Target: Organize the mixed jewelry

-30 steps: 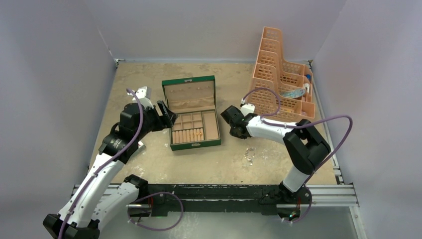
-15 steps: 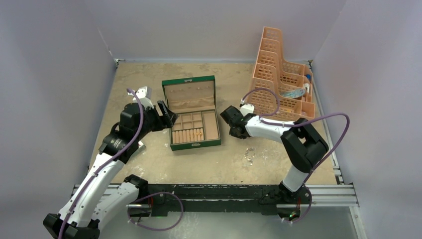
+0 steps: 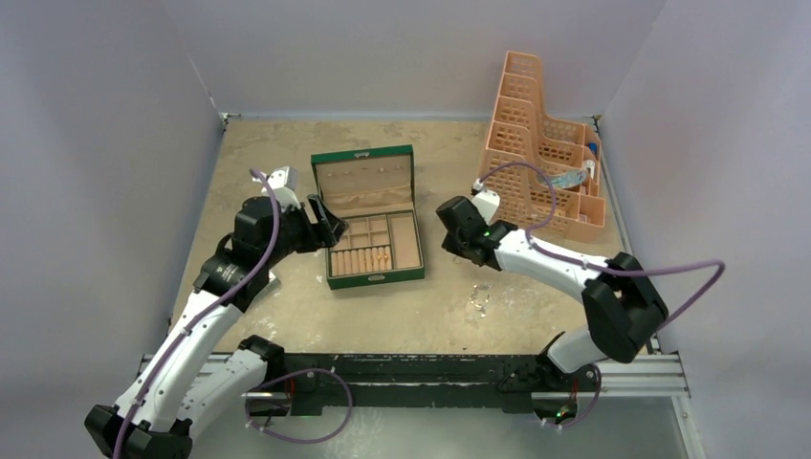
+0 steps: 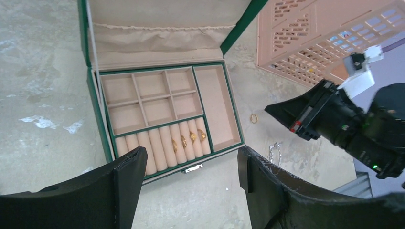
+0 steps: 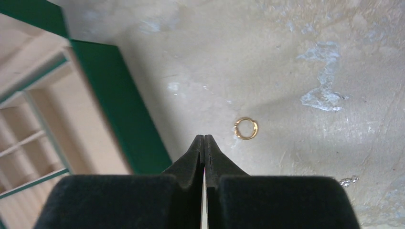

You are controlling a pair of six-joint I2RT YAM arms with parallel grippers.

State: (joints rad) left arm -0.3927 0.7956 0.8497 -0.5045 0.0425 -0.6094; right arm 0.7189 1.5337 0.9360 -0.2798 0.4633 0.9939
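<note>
Your right gripper (image 5: 204, 139) is pressing its two matte black, wedge-shaped fingers flat against each other with nothing between them, and it is pointing down at the table (image 5: 310, 57), whose sandy, mottled surface is showing pale, scuffed patches. A thin gold ring (image 5: 246, 128), a plain round hoop, is lying flat on that surface just beside the closed tips, to their right in the wrist view and not touching them. A small silvery chain (image 4: 273, 151) is lying in a loose tangle on the table near the front right corner of the box (image 4: 90, 86), close to the ring but apart from it. The box is sitting with its hard green shell open and its lid standing up, showing a soft beige lining with a gathered pocket inside the lid. Its base is showing six small square compartments, one long narrow compartment along the right side, and a row of padded rolls across the front. Several small rings (image 4: 193, 136) are sitting tucked in the grooves between the rolls toward the right end. Your left gripper (image 4: 191, 155) is holding its broad black fingers spread wide with nothing in them, just beside the left side of the box. A peach plastic basket (image 3: 536, 163) with lattice walls and stepped tiers is standing at the back right of the table.
</note>
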